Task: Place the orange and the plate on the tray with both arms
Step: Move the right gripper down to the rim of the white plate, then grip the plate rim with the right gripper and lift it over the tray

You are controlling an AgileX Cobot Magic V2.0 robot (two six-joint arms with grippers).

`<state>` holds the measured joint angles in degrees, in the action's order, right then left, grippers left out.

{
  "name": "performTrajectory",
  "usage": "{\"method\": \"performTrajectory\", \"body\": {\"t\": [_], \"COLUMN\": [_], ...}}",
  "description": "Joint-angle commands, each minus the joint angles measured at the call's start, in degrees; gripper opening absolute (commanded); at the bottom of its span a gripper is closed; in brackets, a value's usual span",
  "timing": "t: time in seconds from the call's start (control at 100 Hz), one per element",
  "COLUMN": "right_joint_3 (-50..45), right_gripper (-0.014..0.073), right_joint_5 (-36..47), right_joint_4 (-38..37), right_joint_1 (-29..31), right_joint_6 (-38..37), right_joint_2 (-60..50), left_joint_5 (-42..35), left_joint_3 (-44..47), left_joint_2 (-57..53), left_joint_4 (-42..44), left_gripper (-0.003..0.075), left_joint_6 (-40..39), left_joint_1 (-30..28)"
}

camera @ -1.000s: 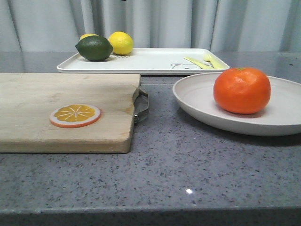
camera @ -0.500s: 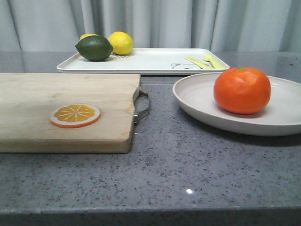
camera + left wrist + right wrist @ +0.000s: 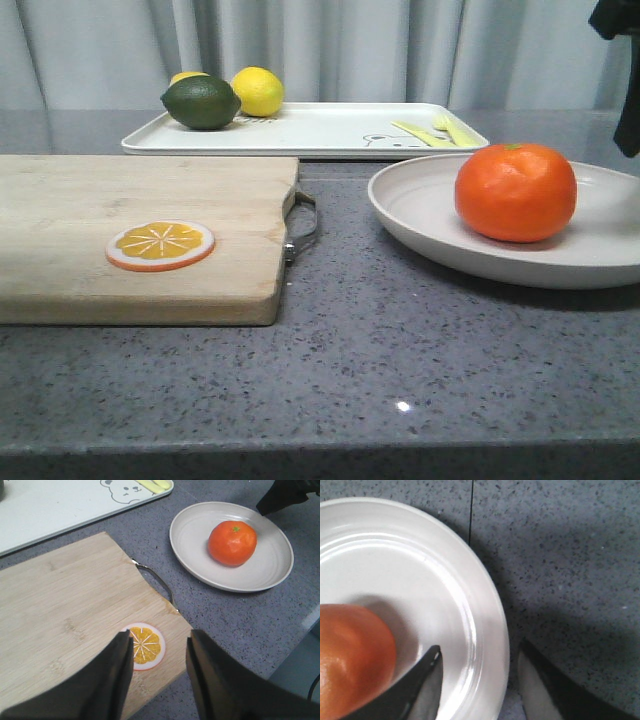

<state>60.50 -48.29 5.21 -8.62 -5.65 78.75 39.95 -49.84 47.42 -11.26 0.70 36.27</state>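
The orange [image 3: 515, 192] sits in the off-white plate [image 3: 425, 212] at the right of the table. The white tray [image 3: 320, 130] lies behind, with a bear drawing. My right gripper [image 3: 480, 675] is open and straddles the plate's [image 3: 395, 570] rim: one finger is inside, close beside the orange [image 3: 350, 665], the other is outside over the table. Only part of the right arm [image 3: 622, 70] shows in the front view. My left gripper [image 3: 159, 655] is open and empty above the cutting board's corner, far from the orange [image 3: 232, 543] and plate [image 3: 190, 535].
A wooden cutting board [image 3: 120, 215] with a metal handle lies at the left, an orange slice disc [image 3: 160, 245] on it. On the tray stand a dark green lime [image 3: 200, 102], a lemon [image 3: 257, 90] and yellow utensils [image 3: 435, 130].
The right arm has come into the front view at the upper right edge, above the plate. The orange, plate and tray have not moved.
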Motion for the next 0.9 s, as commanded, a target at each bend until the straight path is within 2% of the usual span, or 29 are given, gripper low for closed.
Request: {"method": "performTrajectory", "body": {"t": [0.0,0.54,0.64,0.89], "right_joint_3": [2.2,2.3,2.3,2.3], "right_gripper": [0.0367,0.0360,0.0290,0.0027], "right_joint_5": [0.9,1.1,1.1,1.1], "right_joint_4": [0.6,0.6,0.6,0.6], "right_joint_1": [0.1,0.1,0.1,0.1], "right_joint_6": [0.9,0.9,0.9,0.6], "right_joint_2": [0.4,5.2,5.2,5.2], "left_joint_5": [-2.3,-1.8,-1.8,-1.8], "left_joint_3": [-1.3,-1.3,-1.3,-1.3], "left_joint_2": [-0.6,-0.6,-0.6,-0.6], "left_joint_4": [-0.4,-0.4,-0.4,-0.4], "left_gripper": [0.0249,0.0249,0.0249,0.0249], "left_joint_6": [-0.7,-0.4,-0.4,-0.4], "left_joint_1": [-0.1,-0.1,-0.1,-0.1]}}
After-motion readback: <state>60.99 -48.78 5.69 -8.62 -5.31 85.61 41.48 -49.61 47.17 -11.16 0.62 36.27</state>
